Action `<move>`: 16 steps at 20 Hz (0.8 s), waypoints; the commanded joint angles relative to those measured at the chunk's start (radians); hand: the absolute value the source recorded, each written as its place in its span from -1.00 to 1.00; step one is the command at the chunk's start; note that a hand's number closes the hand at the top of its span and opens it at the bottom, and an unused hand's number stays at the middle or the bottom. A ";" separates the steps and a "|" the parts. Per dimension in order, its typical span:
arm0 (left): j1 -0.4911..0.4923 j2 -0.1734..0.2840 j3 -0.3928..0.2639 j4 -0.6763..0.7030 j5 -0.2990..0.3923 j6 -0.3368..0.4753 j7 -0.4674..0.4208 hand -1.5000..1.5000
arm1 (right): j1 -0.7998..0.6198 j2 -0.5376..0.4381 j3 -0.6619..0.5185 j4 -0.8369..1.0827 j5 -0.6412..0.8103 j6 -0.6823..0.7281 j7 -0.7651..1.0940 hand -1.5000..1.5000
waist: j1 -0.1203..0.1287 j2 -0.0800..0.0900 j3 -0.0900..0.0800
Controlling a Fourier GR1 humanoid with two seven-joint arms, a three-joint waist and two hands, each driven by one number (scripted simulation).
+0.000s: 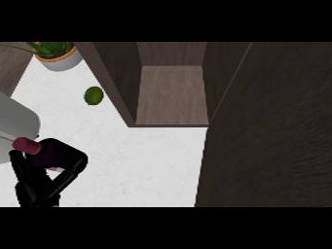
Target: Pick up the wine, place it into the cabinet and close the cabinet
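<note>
The wine bottle (59, 151) is dark with a maroon cap and lies tilted at the lower left, its cap pointing left. My left hand (33, 184) is curled round it from below, and a grey rounded object fills the left edge above it. The hand hides the bottle's lower part. The wooden cabinet (171, 92) stands open at the top centre, up and to the right of the bottle, with nothing on its bare shelf. Its open door (283, 126) is the broad dark panel across the right side. My right hand shows nowhere.
A green oval fruit (94, 95) lies on the white counter (147, 160) just left of the cabinet's side wall. A potted plant (56, 56) stands at the top left. Bare counter stretches between the bottle and the cabinet's front edge.
</note>
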 commanded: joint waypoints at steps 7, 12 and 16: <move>-0.129 -0.012 0.007 0.164 0.056 -0.005 -0.118 -1.00 | 0.047 0.012 0.012 -0.118 -0.004 0.002 0.020 -1.00 | -0.003 0.000 0.000; -0.131 0.021 0.066 0.225 0.090 -0.180 -0.133 1.00 | 0.106 0.001 0.018 -0.156 -0.029 0.018 0.015 -1.00 | -0.004 0.000 0.000; -0.139 0.050 0.027 0.296 0.048 -0.258 -0.163 1.00 | -0.009 0.002 0.014 -0.091 -0.003 -0.009 0.053 -1.00 | 0.000 0.001 0.000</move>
